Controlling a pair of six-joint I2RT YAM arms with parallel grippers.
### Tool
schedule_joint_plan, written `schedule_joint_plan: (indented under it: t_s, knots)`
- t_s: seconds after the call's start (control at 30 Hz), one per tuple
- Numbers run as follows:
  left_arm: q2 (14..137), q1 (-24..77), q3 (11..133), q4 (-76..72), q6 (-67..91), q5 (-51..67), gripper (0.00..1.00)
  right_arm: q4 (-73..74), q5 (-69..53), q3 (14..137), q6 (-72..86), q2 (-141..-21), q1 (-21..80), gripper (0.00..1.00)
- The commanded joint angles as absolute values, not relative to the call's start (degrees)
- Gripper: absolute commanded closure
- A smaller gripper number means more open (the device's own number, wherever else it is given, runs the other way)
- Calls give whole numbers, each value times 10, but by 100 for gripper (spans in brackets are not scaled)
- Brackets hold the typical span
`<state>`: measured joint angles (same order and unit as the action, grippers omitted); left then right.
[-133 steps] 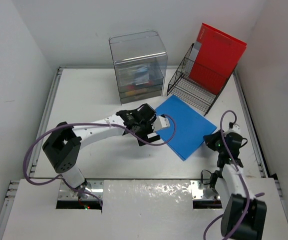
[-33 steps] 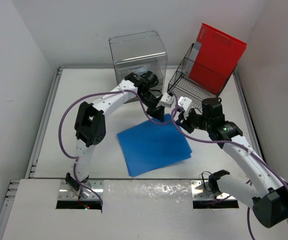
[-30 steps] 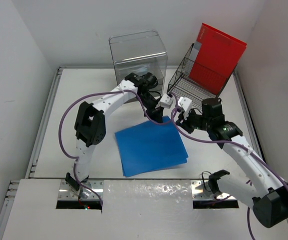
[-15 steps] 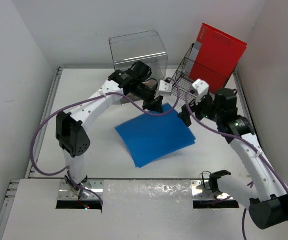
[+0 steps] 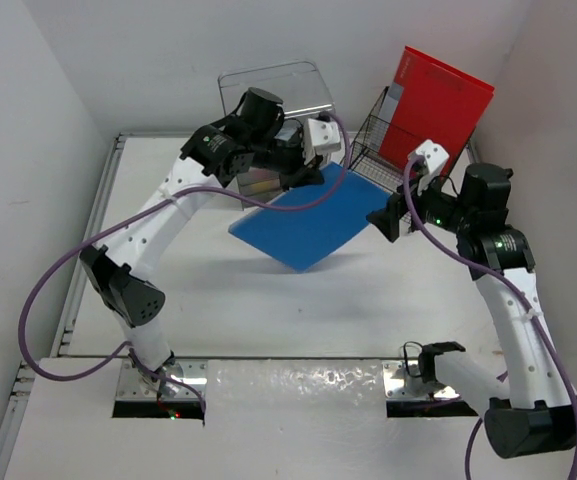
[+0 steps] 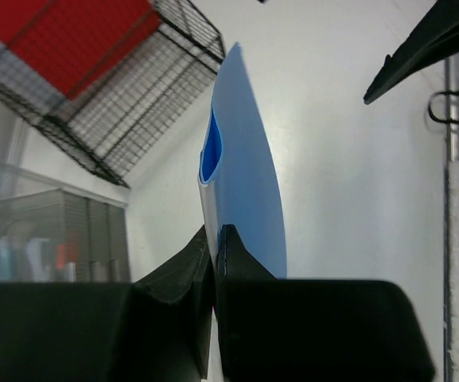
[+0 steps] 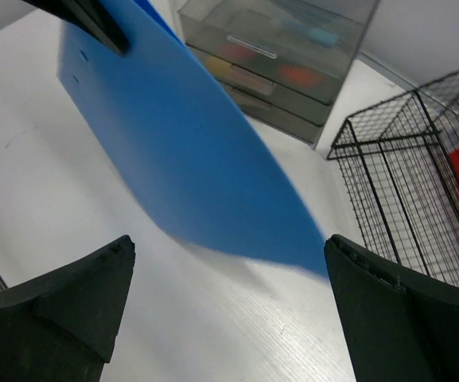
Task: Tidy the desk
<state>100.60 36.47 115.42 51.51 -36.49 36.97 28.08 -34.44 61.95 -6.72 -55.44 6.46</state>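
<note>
Left gripper (image 6: 215, 232) pinches the flat blue plastic folder (image 5: 308, 225), now raised higher above the white desk (image 5: 218, 300). Right gripper (image 5: 405, 188) has spread wide, beside it.

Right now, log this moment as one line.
left gripper: shut on blue folder, tilted above desk | right gripper: open, beside folder, not gripping | wire rack: holds red folder
</note>
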Motion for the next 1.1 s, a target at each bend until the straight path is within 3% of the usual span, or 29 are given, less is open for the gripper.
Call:
schedule_joint_plan:
  t_s: [0.0, 0.17, 0.33, 0.47, 0.53, 0.67, 0.83, 0.93, 1.07]
  knots:
    - [969, 363, 1209, 461, -312, 319, 100, 272, -358, 636, -27, -548, 30, 1]
    - [955, 363, 1255, 469, -286, 311, 100, 200, -400, 602, 27, -503, -17, 1]
    - [946, 362, 1290, 481, -284, 301, 100, 130, -468, 597, 114, -547, -88, 1]
    - [937, 363, 1301, 480, -277, 298, 100, -258, -575, 483, 322, -571, -145, 1]
    - [935, 363, 1308, 479, -277, 298, 100, -265, -573, 478, 286, -578, -145, 2]
    - [938, 363, 1326, 480, -276, 306, 100, -574, -631, 398, 372, -589, -144, 1]
    - [945, 363, 1354, 507, -286, 378, 100, -670, -656, 410, 448, -641, -143, 1]
    - [943, 363, 1357, 518, -288, 415, 100, -869, -674, 424, 567, -691, -140, 1]
    - [942, 363, 1358, 524, -290, 444, 100, -972, -685, 452, 692, -744, -140, 1]
